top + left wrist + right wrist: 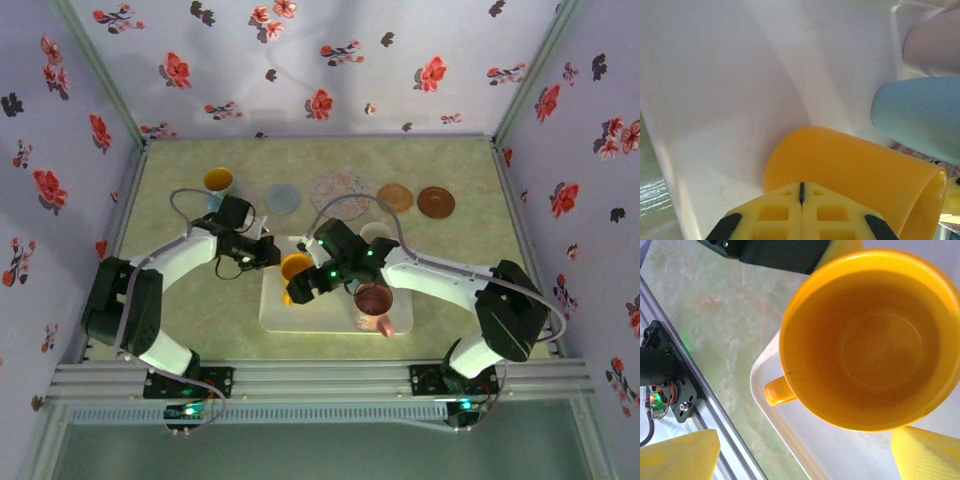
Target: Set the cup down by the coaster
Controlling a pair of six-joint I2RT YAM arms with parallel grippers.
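- Nothing legible: no words, labels, brands, numbers or signs to read on anything.

Lilac floral walls [330, 60] (red blossoms), pale green marbled table [175, 168]
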